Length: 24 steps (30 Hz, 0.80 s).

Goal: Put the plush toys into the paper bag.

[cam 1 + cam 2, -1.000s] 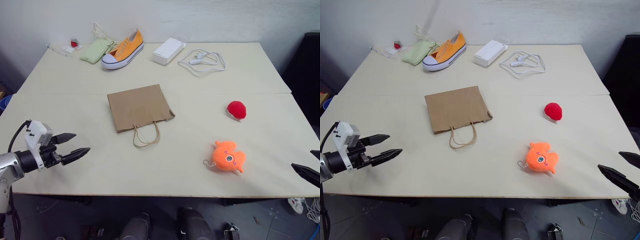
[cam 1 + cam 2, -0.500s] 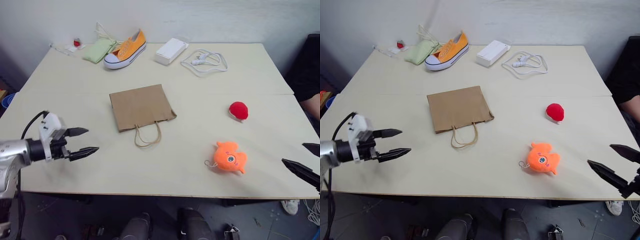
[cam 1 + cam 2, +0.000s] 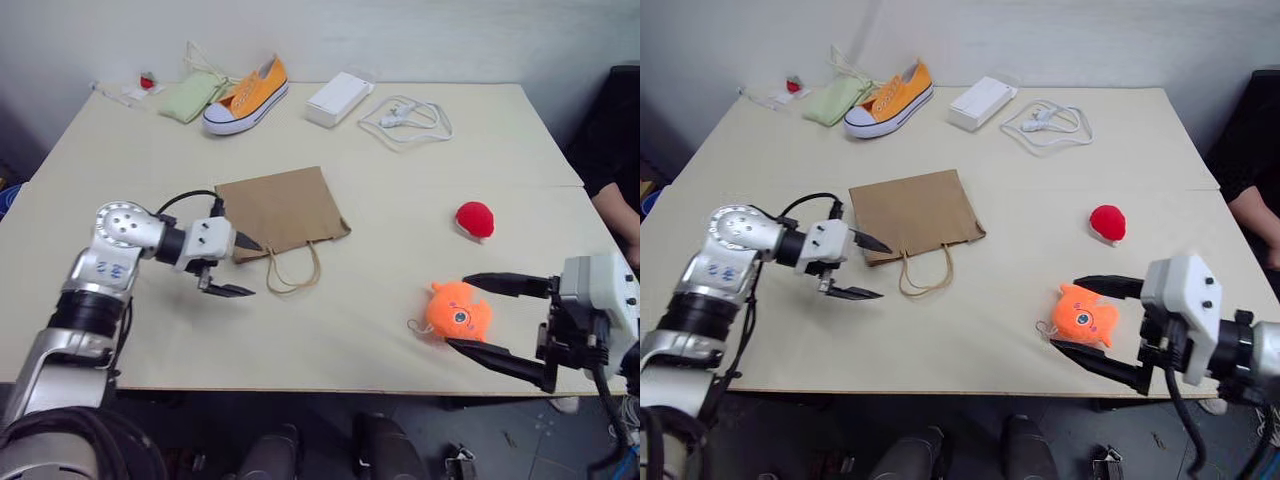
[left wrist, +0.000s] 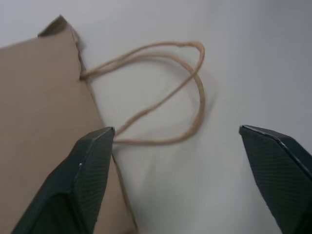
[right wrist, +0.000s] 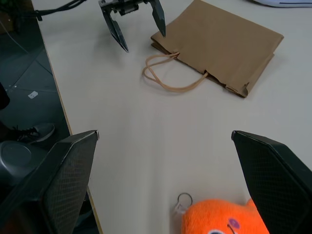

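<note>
The paper bag (image 3: 281, 212) lies flat on the table (image 3: 400, 180), its handles (image 3: 294, 270) toward the near edge. The left gripper (image 3: 234, 267) is at the bag's near left corner, jaws wide, holding nothing. The orange fish toy (image 3: 458, 311) lies near the front edge, between the wide-open jaws of the right gripper (image 3: 480, 315), which do not touch it. The red toy (image 3: 474, 219) lies apart, farther back.

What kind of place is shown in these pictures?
Probably a robot test room: a plain pale table against a bare wall, with unrelated items such as an orange sneaker, a white cable and plush toys.
</note>
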{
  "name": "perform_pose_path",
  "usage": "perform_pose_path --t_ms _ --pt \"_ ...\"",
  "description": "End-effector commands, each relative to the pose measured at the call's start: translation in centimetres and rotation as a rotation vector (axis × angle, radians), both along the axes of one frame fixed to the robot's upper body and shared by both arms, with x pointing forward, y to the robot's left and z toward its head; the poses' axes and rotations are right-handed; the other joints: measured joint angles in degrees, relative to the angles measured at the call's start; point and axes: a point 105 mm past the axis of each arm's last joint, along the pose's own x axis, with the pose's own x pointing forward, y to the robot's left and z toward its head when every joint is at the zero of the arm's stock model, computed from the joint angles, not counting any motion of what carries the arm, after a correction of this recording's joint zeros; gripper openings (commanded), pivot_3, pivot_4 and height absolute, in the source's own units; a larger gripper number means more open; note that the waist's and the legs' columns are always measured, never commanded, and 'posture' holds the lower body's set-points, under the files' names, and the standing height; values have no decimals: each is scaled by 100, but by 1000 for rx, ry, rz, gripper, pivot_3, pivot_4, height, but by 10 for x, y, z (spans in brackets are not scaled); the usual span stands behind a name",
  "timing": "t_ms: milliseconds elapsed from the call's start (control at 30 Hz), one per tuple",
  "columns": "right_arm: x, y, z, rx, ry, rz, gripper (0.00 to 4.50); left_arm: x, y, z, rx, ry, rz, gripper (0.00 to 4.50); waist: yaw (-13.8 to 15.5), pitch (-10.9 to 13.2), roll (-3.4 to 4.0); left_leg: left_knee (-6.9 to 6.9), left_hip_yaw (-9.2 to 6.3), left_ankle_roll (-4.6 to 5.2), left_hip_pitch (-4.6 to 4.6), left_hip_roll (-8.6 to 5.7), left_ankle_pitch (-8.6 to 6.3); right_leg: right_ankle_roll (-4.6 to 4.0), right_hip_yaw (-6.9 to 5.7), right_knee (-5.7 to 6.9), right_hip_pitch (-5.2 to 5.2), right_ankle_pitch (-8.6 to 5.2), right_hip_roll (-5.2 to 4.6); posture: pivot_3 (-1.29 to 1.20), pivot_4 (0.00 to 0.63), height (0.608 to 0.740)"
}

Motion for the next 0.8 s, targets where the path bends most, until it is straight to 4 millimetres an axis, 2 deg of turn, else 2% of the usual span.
perform_pose_path --t_ms 33,67,233,500,633,800 --pt "-4 14 -5 9 -2 30 4500 11 -10 5 11 -65 -19 3025 17 1 -2 6 -2 1 -2 -2 -1 1 -1 1 0 1 -1 0 150 740" --pt "-5 17 -6 13 1 39 4500 13 -13 3 14 -67 -25 2692 15 1 -2 10 -2 4 -6 -2 -2 2 -1 0 -1 1 -1 0 150 740" --pt "-8 27 -6 37 -5 54 4500 16 -24 0 25 -71 -79 2692 2 5 -8 29 -1 8 -13 -4 -5 12 0 3 -1 6 0 0 150 740" --pt "-2 30 -4 47 -29 40 4500 19 -36 -2 44 -73 -132 2692 1 7 -11 46 -1 13 -17 -6 -8 18 1 7 0 10 0 0 150 740" --pt "1 33 -2 54 -49 38 4500 15 -39 -14 59 -58 -169 1844 1 7 -12 50 1 16 -20 -7 -10 20 2 7 -1 11 0 0 150 740" --pt "7 33 -1 62 -67 13 4500 19 -44 -21 29 -35 -125 277 2 8 -14 53 0 16 -22 -7 -10 21 2 8 -2 12 1 0 150 740"
